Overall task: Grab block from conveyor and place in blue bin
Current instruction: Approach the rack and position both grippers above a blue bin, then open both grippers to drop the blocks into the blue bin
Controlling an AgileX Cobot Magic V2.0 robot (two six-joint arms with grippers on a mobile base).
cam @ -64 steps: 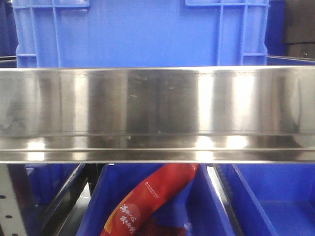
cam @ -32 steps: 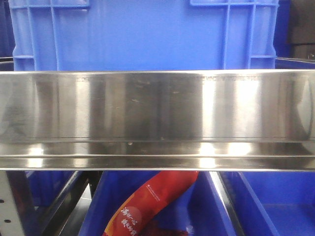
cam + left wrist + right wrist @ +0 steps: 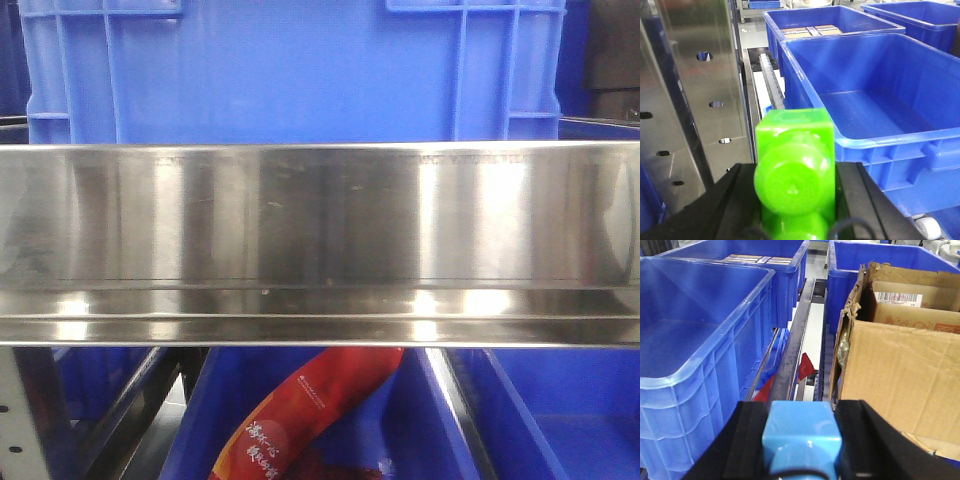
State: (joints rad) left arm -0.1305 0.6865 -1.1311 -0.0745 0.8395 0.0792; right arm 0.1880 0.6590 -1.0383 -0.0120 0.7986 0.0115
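Observation:
In the left wrist view my left gripper is shut on a bright green block, its black fingers pressed against both sides. An empty blue bin stands just to its right, rim at about the block's height. In the right wrist view my right gripper is shut on a light blue block. The same empty blue bin stands to that gripper's left. The conveyor is out of view. Neither gripper shows in the front view.
A polished steel rail fills the front view, with a blue crate behind and a red packet below. A torn cardboard box stands right of the right gripper. A perforated steel post rises left of the left gripper. Further blue bins lie behind.
The steel rail sits slightly lower and the crate slightly further right in the front view than one second ago. Nothing has shifted in the last half second.

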